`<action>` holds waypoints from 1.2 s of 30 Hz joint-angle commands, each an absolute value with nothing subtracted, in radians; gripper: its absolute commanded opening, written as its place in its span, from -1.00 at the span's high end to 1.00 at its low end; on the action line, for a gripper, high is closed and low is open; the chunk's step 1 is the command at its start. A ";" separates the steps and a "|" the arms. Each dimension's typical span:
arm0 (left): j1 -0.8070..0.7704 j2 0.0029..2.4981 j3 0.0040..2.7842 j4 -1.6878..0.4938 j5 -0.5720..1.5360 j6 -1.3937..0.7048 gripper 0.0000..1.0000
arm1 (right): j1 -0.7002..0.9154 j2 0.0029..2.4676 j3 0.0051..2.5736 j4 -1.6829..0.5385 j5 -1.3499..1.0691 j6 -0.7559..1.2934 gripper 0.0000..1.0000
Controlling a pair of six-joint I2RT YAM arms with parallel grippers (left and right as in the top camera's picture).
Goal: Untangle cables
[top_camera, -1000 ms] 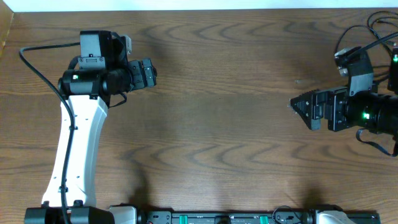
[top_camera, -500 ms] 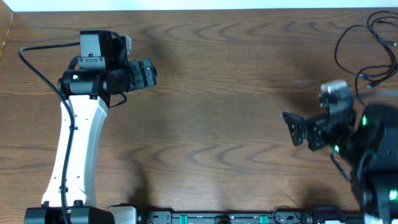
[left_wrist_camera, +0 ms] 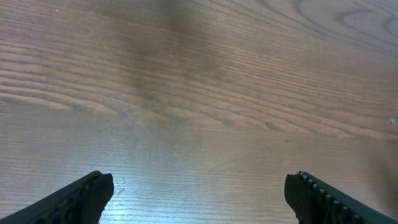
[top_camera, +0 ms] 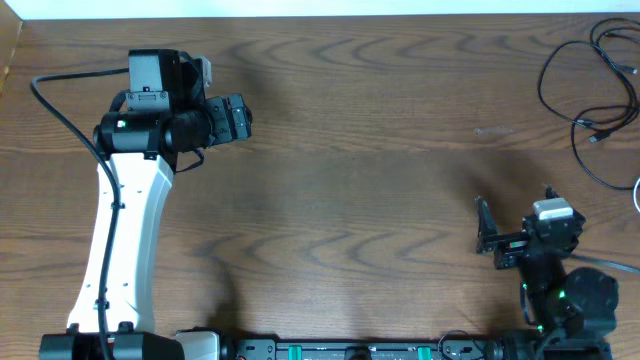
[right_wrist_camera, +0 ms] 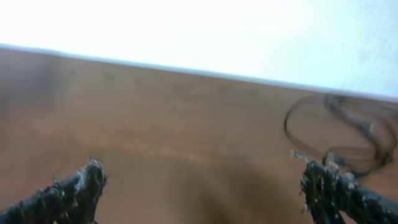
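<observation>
The cables (top_camera: 578, 121) are thin black cords lying in loose loops at the table's far right corner. A short pale piece shows at the right edge (top_camera: 636, 195). The right wrist view shows them blurred on the right (right_wrist_camera: 367, 140). My right gripper (top_camera: 483, 235) is open and empty. It is held well above the right middle of the table, well short of the cables. My left gripper (top_camera: 245, 118) is open and empty over bare wood at the far left. Both wrist views show spread fingers, the left (left_wrist_camera: 199, 186) and the right (right_wrist_camera: 202, 186), with nothing between them.
The wooden table (top_camera: 360, 180) fills the view. The left arm's white link (top_camera: 125, 240) runs from the front edge toward the back left. A black equipment rail (top_camera: 350, 350) lies along the front edge. A thick black arm wire (top_camera: 60, 110) loops at the left.
My right arm has moved lower over the right middle of the table, uncovering the cables. The left arm has not moved.
</observation>
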State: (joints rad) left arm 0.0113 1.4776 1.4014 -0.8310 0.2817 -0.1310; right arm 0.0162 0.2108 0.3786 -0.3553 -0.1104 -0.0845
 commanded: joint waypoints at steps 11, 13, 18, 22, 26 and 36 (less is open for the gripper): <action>0.016 1.483 1.411 -0.832 0.275 -0.133 -0.86 | 0.011 0.058 0.076 0.026 -0.096 -0.091 -0.99; 0.016 1.483 1.411 -0.832 0.275 -0.133 -0.86 | 0.011 0.041 0.037 0.092 -0.096 -0.091 -0.98; 0.016 1.483 1.411 -0.832 0.275 -0.133 -0.86 | 0.011 0.005 0.006 0.167 -0.097 -0.091 -0.99; 0.016 1.483 1.411 -0.832 0.275 -0.133 -0.85 | 0.012 0.005 0.006 0.155 -0.096 -0.091 -0.98; 0.016 1.483 1.411 -0.832 0.275 -0.133 -0.86 | 0.012 0.005 0.006 0.040 -0.096 -0.091 -0.99; 0.016 1.483 1.411 -0.832 0.275 -0.133 -0.86 | 0.012 0.006 0.006 -0.068 -0.088 -0.083 -0.99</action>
State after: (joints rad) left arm 0.0113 1.4776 1.4014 -0.8318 0.2821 -0.1310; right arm 0.0162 0.0128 0.0067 -0.0639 -0.0963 -0.0845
